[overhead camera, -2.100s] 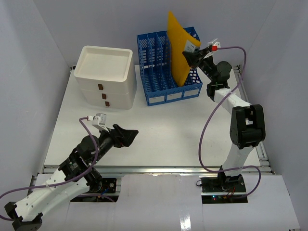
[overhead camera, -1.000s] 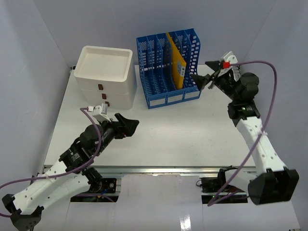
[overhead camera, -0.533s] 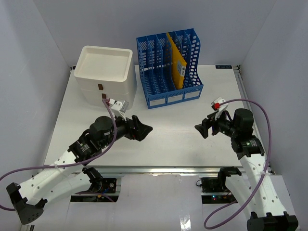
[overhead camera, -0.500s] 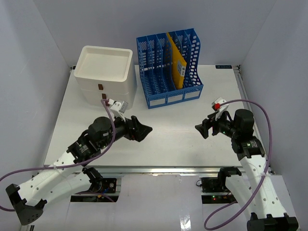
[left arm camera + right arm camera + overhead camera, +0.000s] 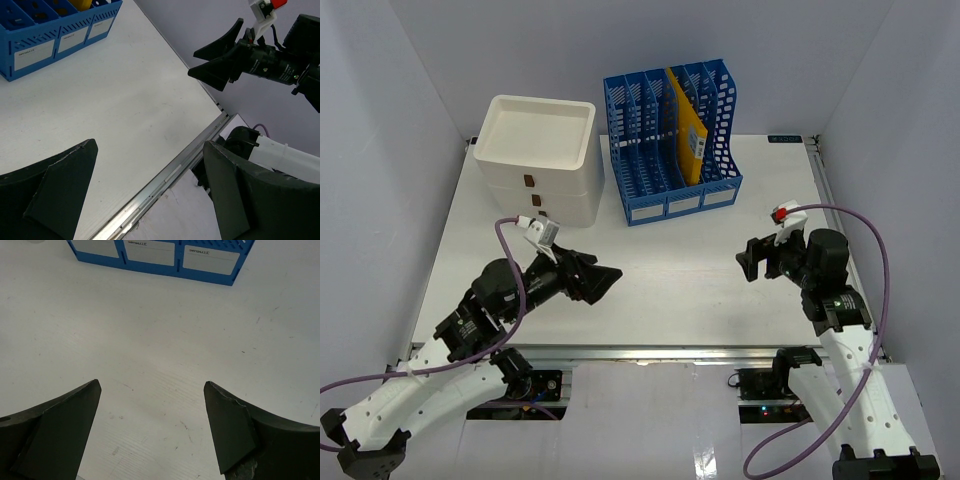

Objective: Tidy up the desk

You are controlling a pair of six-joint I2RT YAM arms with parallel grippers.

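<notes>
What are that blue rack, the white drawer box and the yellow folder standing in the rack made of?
Blue rack: looks like moulded plastic, evenly coloured, with slotted and perforated walls.
White drawer box: probably plastic too, smooth with rounded corners.
Yellow folder: a thin flat sheet, card or plastic; I can't tell which.

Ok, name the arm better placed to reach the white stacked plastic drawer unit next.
Left, probably. The left gripper hangs open close in front of the white stacked drawer unit; the open right gripper sits across the white desk, nearer the blue slotted file rack.
</notes>
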